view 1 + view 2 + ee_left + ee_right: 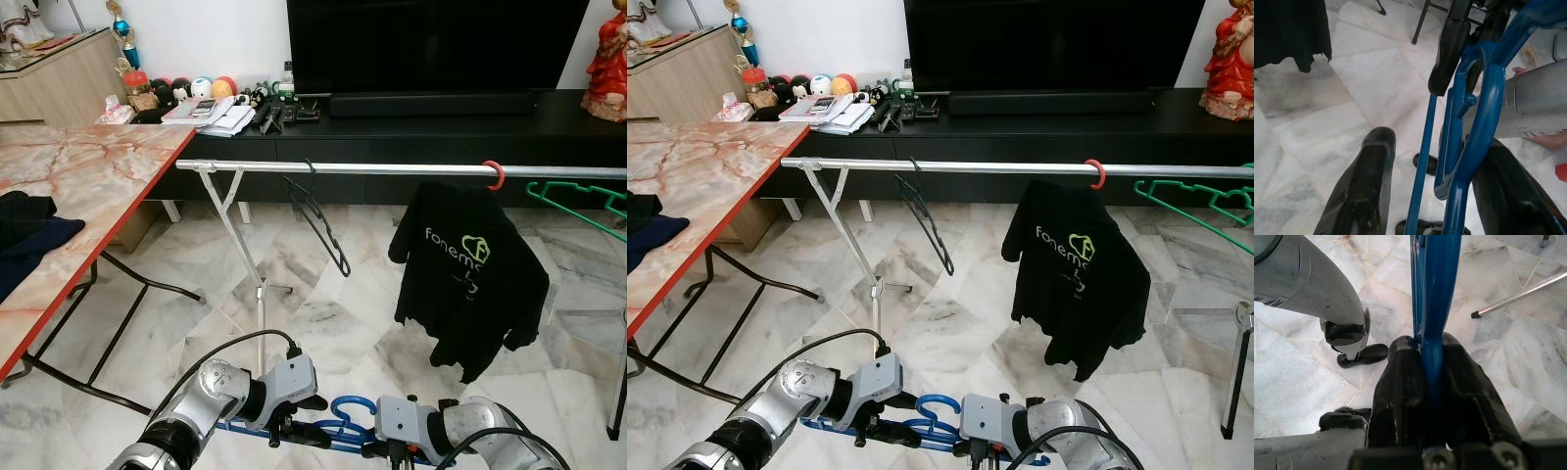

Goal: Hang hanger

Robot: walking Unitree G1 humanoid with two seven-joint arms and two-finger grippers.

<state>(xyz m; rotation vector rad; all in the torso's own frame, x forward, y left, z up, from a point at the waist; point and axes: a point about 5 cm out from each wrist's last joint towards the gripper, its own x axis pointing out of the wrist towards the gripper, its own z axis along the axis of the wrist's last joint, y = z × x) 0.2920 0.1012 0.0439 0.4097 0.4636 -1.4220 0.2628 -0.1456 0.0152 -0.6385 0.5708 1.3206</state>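
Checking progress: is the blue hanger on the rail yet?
No. The blue plastic hanger is low, clamped in the right hand, well below the silver metal rail.

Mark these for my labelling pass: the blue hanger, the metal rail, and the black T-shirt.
blue hanger (1432,308): right wrist view, on its bar above the fingers.
metal rail (392,169): left eye view, mid-span.
black T-shirt (460,274): left eye view, on the chest.

Readable text is found on one item only: the black T-shirt (468,279) hung on the silver metal rail (392,169), at 3 o'clock of centre in the head views. Pale lettering "fonem…" is printed across the chest, cut off by a fold; a green logo sits beside it. Smaller print below is illegible.
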